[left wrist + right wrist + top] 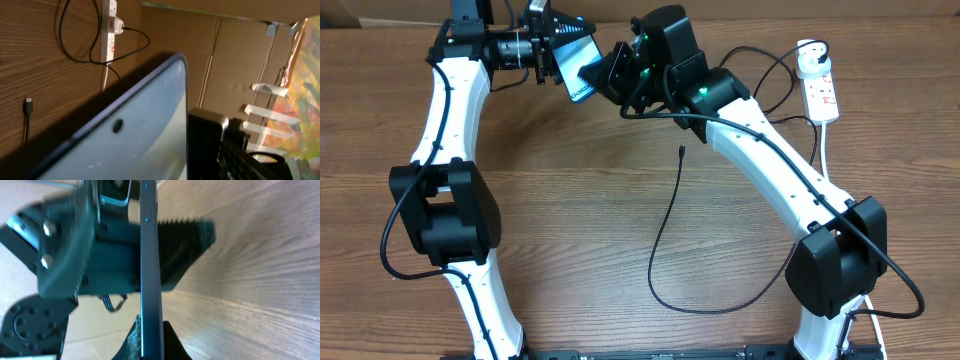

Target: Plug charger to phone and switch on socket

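Phone (140,135) held up at worktop's (570,200) far edge, pinched by right gripper (150,342); left gripper (548,48) straddles it, grip unclear. Charger (663,225) loose mid-worktop: plugging, socket (819,85) switching left.

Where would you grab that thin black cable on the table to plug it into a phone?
Take the charger just behind its small plug tip, coming down from above with fingers either side of the cable. It lies flat on the table with that end free, and a thin cable would likely flop if held farther back.
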